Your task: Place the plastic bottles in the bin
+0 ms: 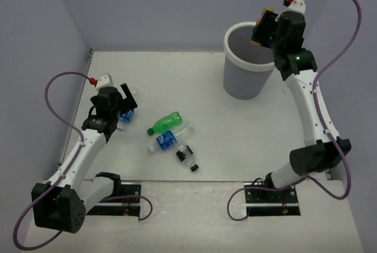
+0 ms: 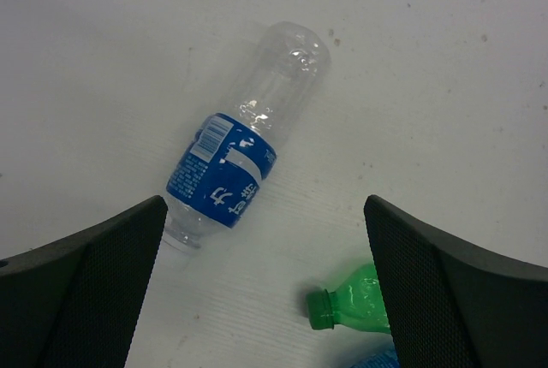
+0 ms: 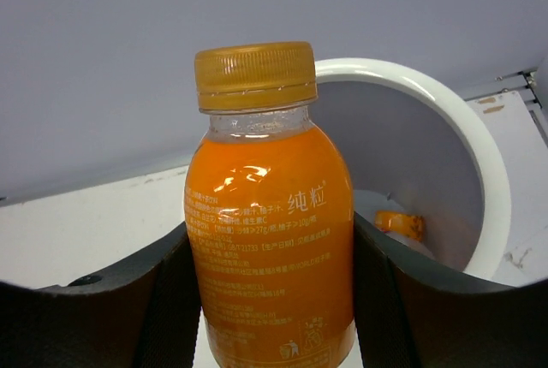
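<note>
From above, we see the right pincer (image 1: 264,25) clamped on an orange bottle (image 1: 257,34) just over the bin (image 1: 241,82). The left pincer (image 1: 126,95) hangs above a blue-labelled bottle (image 1: 126,116), with the green bottle (image 1: 164,123) and two others off to its right. Its wrist view shows it wide open, that clear bottle on its side ahead of the fingers. The right wrist view shows the capped orange bottle upright in the grip and seemingly a second orange bottle (image 3: 400,224) inside the bin beyond, so we judge one in, one ready to drop, four left.
</note>
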